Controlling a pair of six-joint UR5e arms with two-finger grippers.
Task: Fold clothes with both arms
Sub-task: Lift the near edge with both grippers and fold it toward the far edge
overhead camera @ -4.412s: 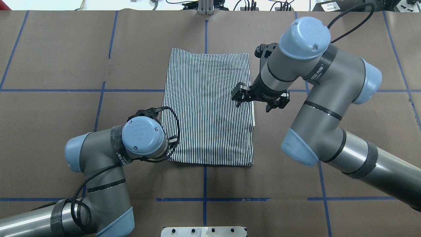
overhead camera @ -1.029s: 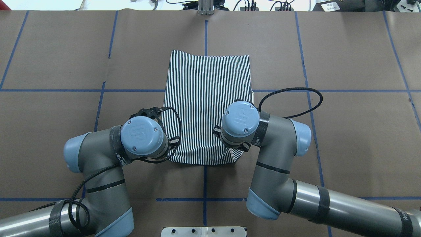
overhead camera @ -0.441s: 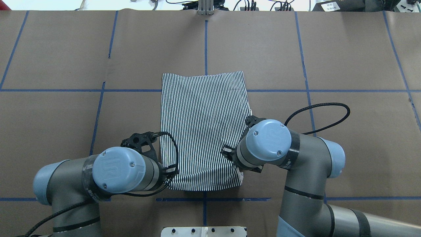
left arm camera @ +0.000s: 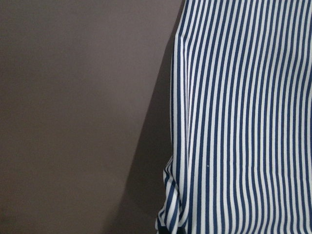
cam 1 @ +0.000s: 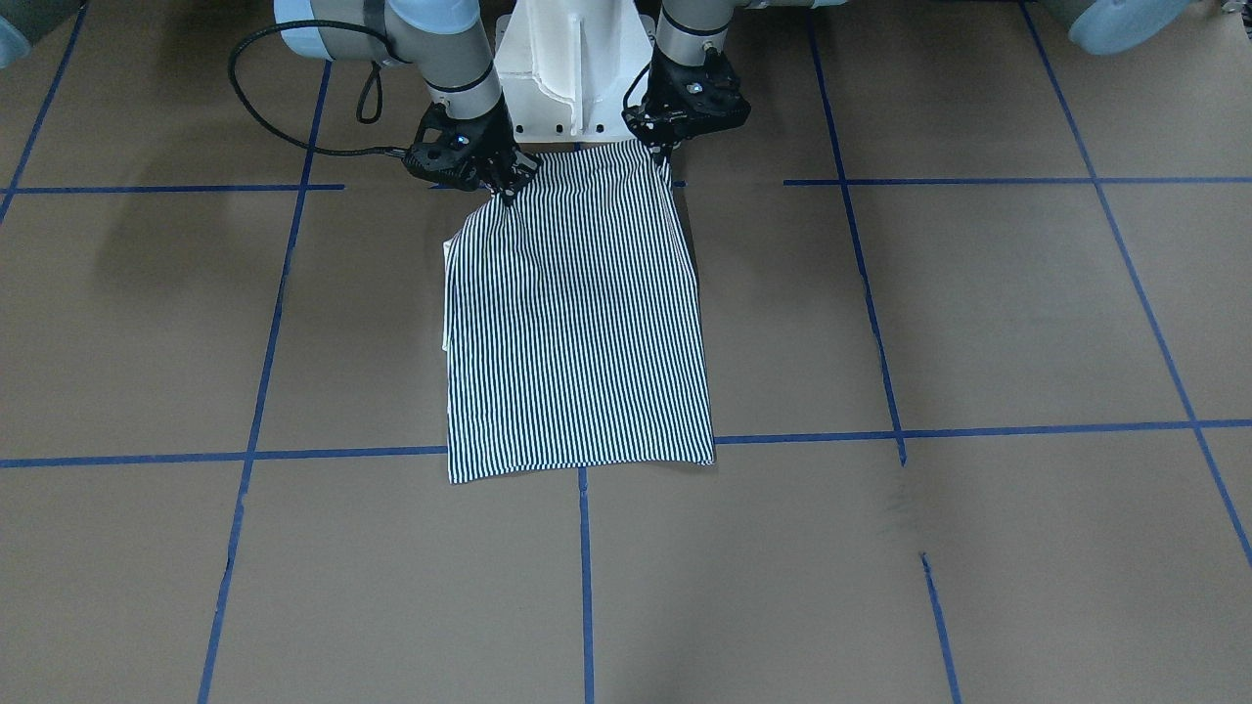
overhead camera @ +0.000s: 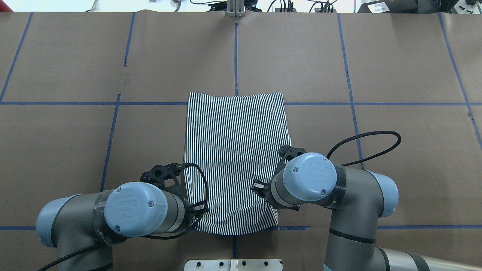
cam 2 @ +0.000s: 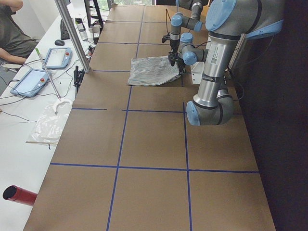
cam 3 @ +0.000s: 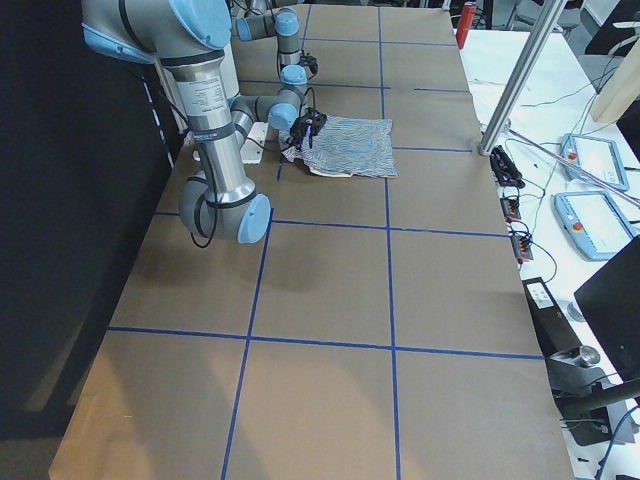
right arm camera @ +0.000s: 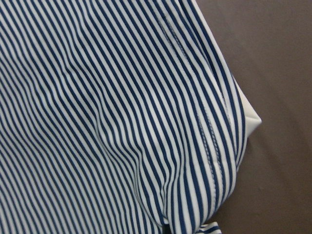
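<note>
The striped polo shirt (cam 1: 577, 323) lies folded into a rectangle on the brown table, also seen in the overhead view (overhead camera: 235, 150). Its edge nearest the robot is raised and bunched. My left gripper (cam 1: 663, 149) is shut on the near left corner. My right gripper (cam 1: 507, 188) is shut on the near right corner. In the overhead view both wrists cover the fingers. The left wrist view shows striped cloth (left arm camera: 243, 117) hanging beside bare table. The right wrist view shows rumpled stripes (right arm camera: 122, 112) and a cream collar tip (right arm camera: 248, 118).
The white pedestal base (cam 1: 572, 68) stands just behind the held edge. Blue tape lines (cam 1: 880, 430) grid the table. A metal post (cam 3: 520, 70) and a side bench with tablets (cam 2: 48, 57) stand beyond the far edge. A red cylinder (cam 2: 19, 195) lies at one end.
Both arms have drawn back toward the robot base, dragging the shirt with them. 4.4 s ago the right gripper was open over the shirt's right edge; it now grips the near right corner.
</note>
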